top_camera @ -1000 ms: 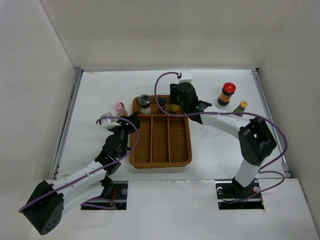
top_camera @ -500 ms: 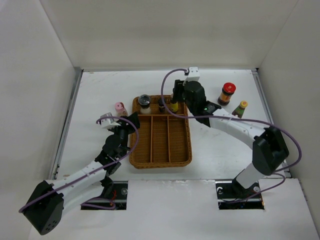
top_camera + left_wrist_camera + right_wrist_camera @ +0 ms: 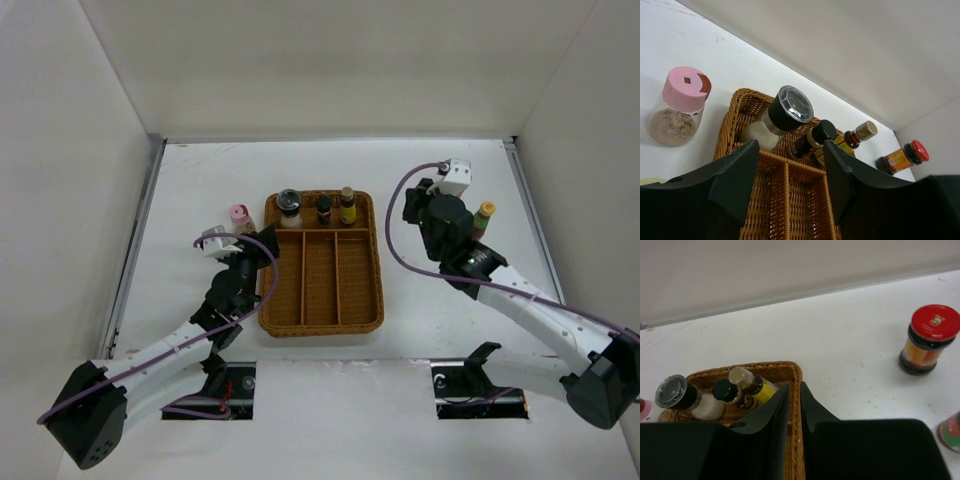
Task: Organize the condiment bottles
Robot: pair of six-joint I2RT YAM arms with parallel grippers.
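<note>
A grey-lidded jar [image 3: 289,203], a slim dark bottle [image 3: 323,208] and a yellow-labelled bottle [image 3: 347,205] stand in the back compartment of the wicker tray [image 3: 372,290]. A pink-capped bottle [image 3: 238,216] stands on the table left of the tray. A green-red yellow-capped bottle [image 3: 483,215] stands at the right. The red-lidded dark jar [image 3: 929,340] shows in the right wrist view; my right arm hides it from above. My left gripper [image 3: 790,175] is open and empty over the tray's left back corner. My right gripper [image 3: 794,400] is shut and empty, right of the tray.
The tray's three long front compartments [image 3: 320,275] hold nothing. White walls enclose the table on three sides. A purple cable loops from the right wrist [image 3: 395,215] over the table between tray and arm.
My right arm has drawn back from the tray's back compartment and swung right, leaving the yellow-labelled bottle standing there. It now covers the red-lidded jar from above. The left arm has not moved.
</note>
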